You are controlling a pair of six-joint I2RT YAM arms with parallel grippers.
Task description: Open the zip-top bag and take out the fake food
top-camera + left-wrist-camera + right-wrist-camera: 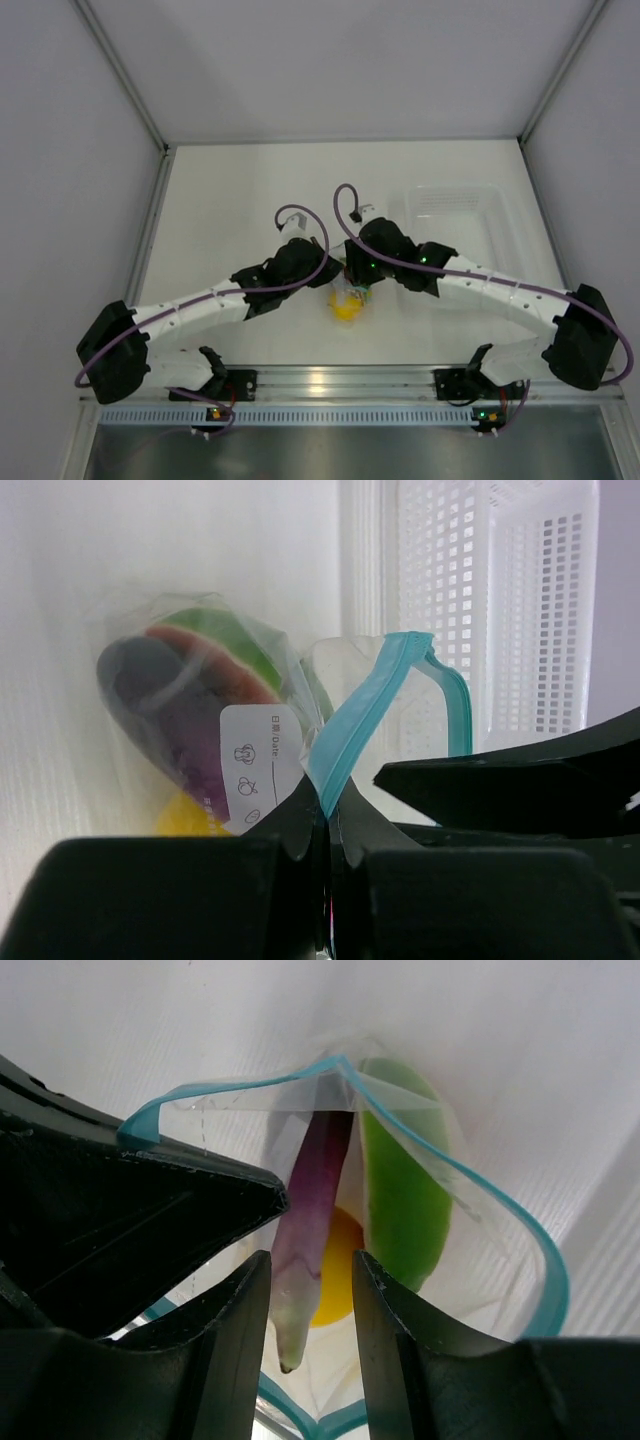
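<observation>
The zip-top bag [348, 292] hangs between my two grippers above the table, its mouth pulled open. My left gripper [328, 820] is shut on the teal zip strip [365, 715]; in the top view it [334, 276] sits left of the bag. The bag [200, 700] holds a purple eggplant piece [170, 720], a red-orange wedge with a green rind [215, 650] and a yellow lemon [185, 815]. My right gripper [310, 1305] is open inside the bag's mouth, with a finger on either side of the eggplant's tip [310, 1220]. The lemon [335, 1260] and the green rind [400, 1190] lie behind it.
A white basket stands at the back right, close to the right arm, and shows as a perforated white wall in the left wrist view [500, 610]. White walls enclose the table on three sides. The arm bases sit on the metal rail [320, 380].
</observation>
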